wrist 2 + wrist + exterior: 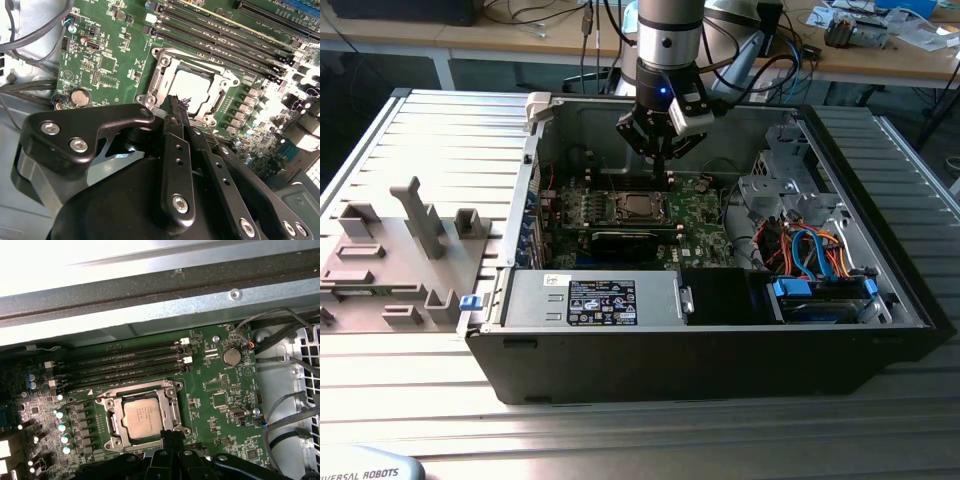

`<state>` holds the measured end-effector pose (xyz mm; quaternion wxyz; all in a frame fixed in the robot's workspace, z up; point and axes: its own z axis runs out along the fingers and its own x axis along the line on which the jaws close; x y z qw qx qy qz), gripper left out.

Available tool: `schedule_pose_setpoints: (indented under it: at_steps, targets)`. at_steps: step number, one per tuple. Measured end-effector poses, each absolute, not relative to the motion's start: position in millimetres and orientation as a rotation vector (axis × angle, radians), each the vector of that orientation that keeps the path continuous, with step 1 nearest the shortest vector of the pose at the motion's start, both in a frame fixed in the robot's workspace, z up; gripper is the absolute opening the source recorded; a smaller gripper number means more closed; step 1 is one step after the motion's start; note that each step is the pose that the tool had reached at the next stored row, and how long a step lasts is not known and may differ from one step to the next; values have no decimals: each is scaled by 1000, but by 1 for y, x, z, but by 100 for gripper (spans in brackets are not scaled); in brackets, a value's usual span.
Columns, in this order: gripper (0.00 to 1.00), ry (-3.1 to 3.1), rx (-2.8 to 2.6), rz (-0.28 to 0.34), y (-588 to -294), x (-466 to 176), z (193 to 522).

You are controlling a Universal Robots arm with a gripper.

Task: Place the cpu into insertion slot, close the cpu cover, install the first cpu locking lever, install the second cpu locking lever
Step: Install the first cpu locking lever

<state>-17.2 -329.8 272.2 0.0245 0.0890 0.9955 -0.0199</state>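
The pincer (pixel 175 102) hides one edge of the cpu cover (pixel 165 75).

A big grey table (pixel 420 140) made of long metal strips holds everything. An open black computer case (pixel 700 355) lies flat on it. Just beside the case, toward the exterior view's left, sits a grey tray (pixel 380 270) with upright holders.

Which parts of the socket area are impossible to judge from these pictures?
- Levers: in both wrist views the claw covers the near edge of the cover, so whether they are latched cannot be told.
- Slot: cpu and cover lie over it.
- Cpu: washed out by glare in the second wrist view.
- Exterior view: the socket is too small for detail.
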Motion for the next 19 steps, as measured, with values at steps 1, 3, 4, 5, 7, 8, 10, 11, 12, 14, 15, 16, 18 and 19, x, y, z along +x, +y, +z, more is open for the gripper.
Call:
schedule_pose_setpoints:
  at_steps: [1, 3, 4, 5, 7, 8, 10, 11, 12, 14, 15, 16, 18, 19]
  targets:
    - [11, 3080, 273, -61, -330, -17, 272]
    - [11, 3080, 269, -61, -330, -17, 272]
    - [11, 3080, 267, -61, -330, -17, 272]
    - [11, 3081, 266, -61, -330, -17, 272]
    - [11, 3081, 262, -61, -330, -17, 272]
    - [11, 3081, 261, -61, -330, -17, 272]
    - [11, 3081, 256, -61, -330, -17, 272]
    - [11, 3081, 255, -61, -330, -17, 272]
    - [11, 3081, 253, -61, -330, -17, 272]
    - [11, 3082, 249, -61, -330, -17, 272]
    - [11, 3082, 247, -61, -330, -17, 272]
    - [11, 3082, 245, -61, -330, -17, 272]
    - [11, 3082, 241, -61, -330, -17, 272]
    - [11, 3082, 239, -61, -330, -17, 272]
